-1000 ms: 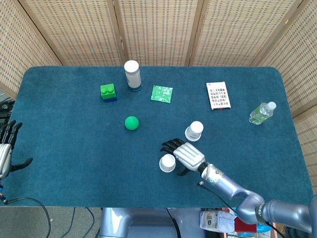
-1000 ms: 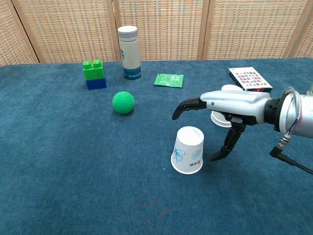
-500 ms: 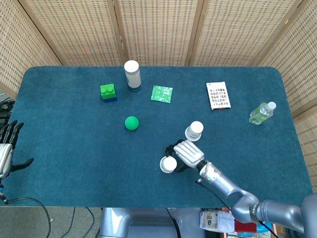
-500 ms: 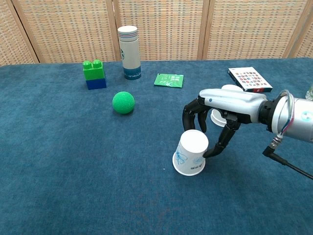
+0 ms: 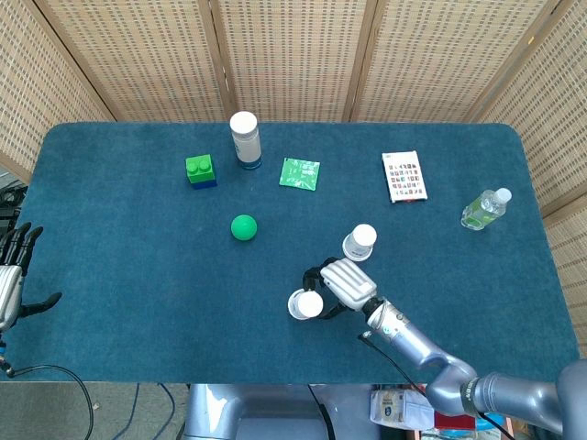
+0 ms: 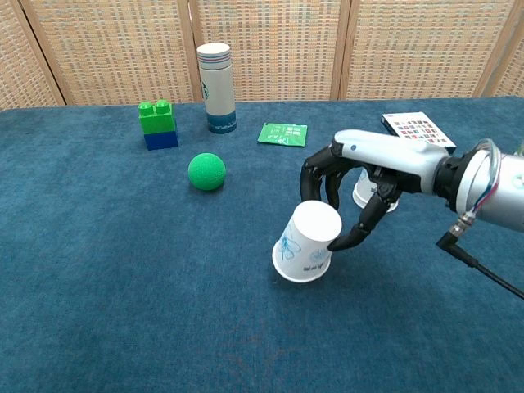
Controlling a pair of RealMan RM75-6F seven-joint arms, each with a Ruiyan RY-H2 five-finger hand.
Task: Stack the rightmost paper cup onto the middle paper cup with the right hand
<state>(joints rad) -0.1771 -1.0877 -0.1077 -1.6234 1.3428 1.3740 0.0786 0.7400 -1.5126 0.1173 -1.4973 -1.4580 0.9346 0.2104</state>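
The right hand (image 6: 348,192) has its fingers (image 6: 315,176) curled over the closed end of an upturned paper cup (image 6: 304,241), with the thumb pressing the cup's side from the right; the cup is tilted, its rim swung down and to the left, and from the chest view it looks lifted off the table (image 5: 138,275), or nearly so. It sits toward the near edge of the table, a little right of the middle of that edge. A second paper cup (image 5: 359,242) stands upside down just behind the hand, further from the near edge (largely hidden by the hand in the chest view).

The grip looks thin: contact seems limited to the top of the cup, so the light cup could slip out or swivel further as it rises. If the fingers squeeze harder, the paper wall may dent and the cup would then not seat cleanly over another. The cup behind is close to the wrist, so a careless swing could knock it over. Only two cups show here, so which is "middle" is unclear, and picking the wrong target is a real risk.

The left hand (image 5: 11,275) rests off the table's left edge, fingers spread, holding nothing.
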